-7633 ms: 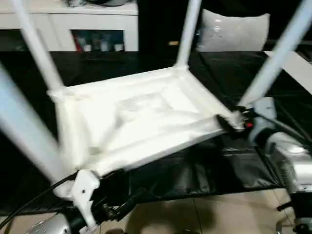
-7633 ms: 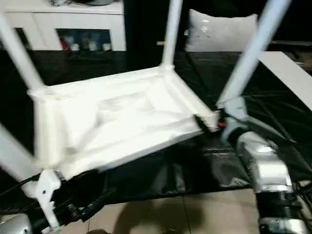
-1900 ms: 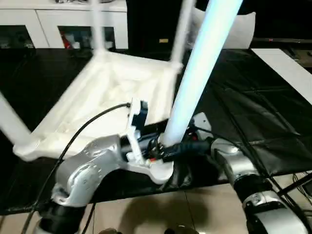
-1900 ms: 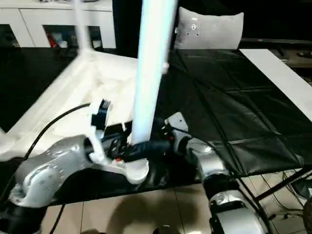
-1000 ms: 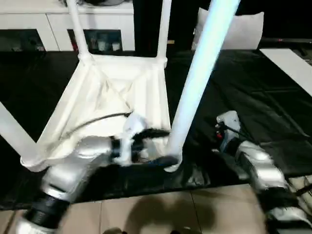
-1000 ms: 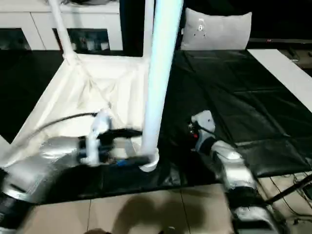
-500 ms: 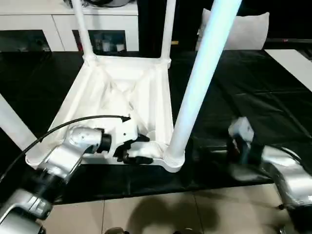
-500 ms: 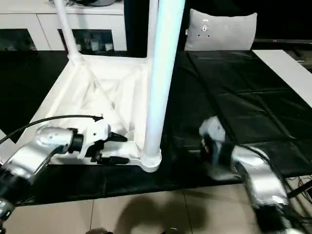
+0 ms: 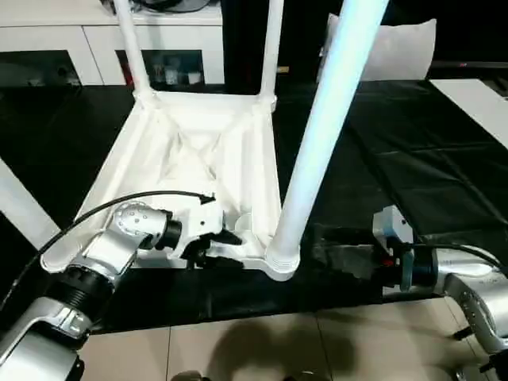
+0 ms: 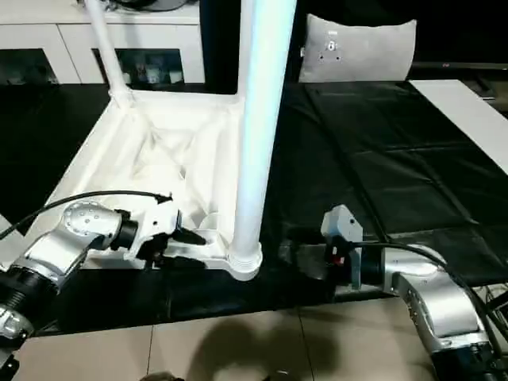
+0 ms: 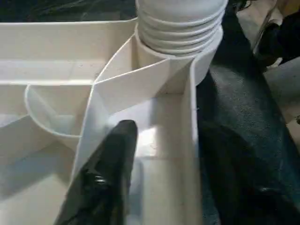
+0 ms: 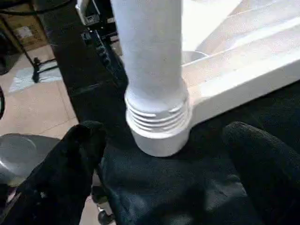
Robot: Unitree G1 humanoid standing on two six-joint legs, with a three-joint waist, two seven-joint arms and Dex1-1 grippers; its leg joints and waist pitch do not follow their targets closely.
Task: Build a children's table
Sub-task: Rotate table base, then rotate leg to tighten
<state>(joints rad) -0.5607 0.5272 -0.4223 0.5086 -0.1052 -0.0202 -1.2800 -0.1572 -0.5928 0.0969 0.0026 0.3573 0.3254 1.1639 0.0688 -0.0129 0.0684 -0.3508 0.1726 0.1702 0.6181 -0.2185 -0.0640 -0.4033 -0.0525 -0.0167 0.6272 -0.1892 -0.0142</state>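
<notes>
Lying upside down on black sheet (image 9: 413,159), table (image 9: 198,159) has legs pointing up. L gripper (image 9: 222,244) sits at near edge of tabletop, w/ one black finger (image 11: 110,168) inside the ribbed underside against a rib; jaws look part closed over the rim, but can't tell if actually clamped. Just ahead of L fingertips: near corner socket w/ thick leg (image 9: 317,135) screwed in, threads showing. R gripper (image 10: 298,250) is on the other side of that socket, near it, not touching; fingers (image 12: 262,159) spread wide either side of leg base. White cabinet (image 9: 87,40) and grey cushion (image 10: 357,49) far behind.
</notes>
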